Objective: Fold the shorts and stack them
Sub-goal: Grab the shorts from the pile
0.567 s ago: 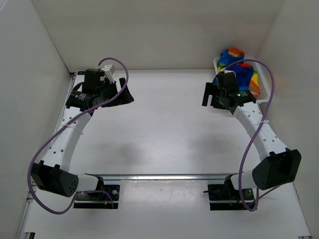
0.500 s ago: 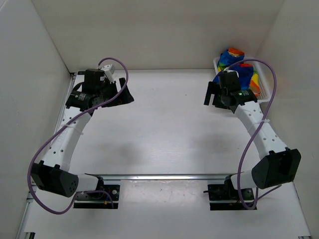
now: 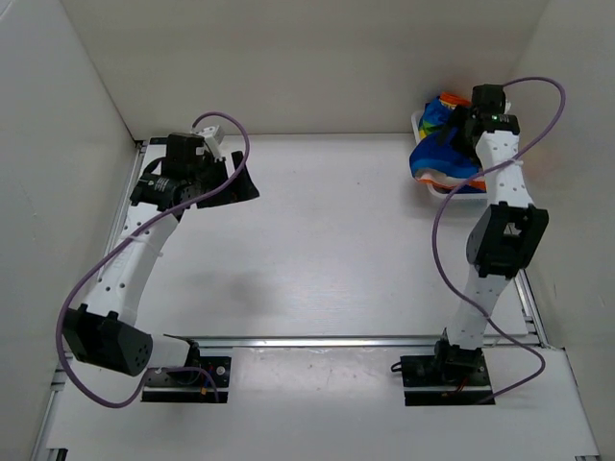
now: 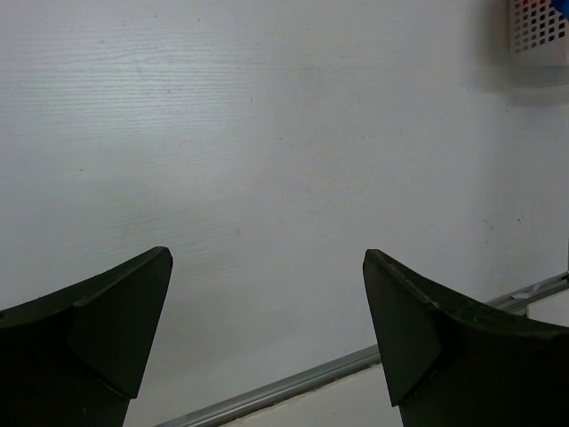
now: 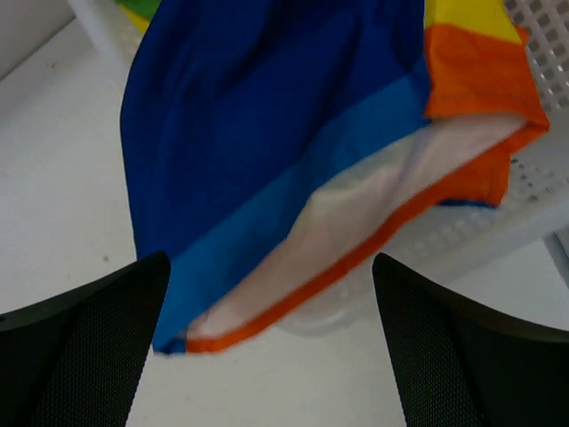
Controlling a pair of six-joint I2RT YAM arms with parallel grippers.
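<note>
The shorts are piled in a white mesh basket at the back right, with a dark blue pair hanging over its front rim. In the right wrist view that pair shows a lighter blue stripe, an orange hem and white lining, and it lies over the basket. My right gripper hovers above it, open and holding nothing; from above, the right gripper sits over the pile. My left gripper is at the back left, open over bare table, and the left gripper holds nothing.
White walls close in the table on the left, back and right. A metal rail runs across near the arm bases. A corner of the basket shows at the top right of the left wrist view.
My right arm has swung from in front of the basket back over it. The blue shorts now show draped over the rim. The left arm has hardly moved.
</note>
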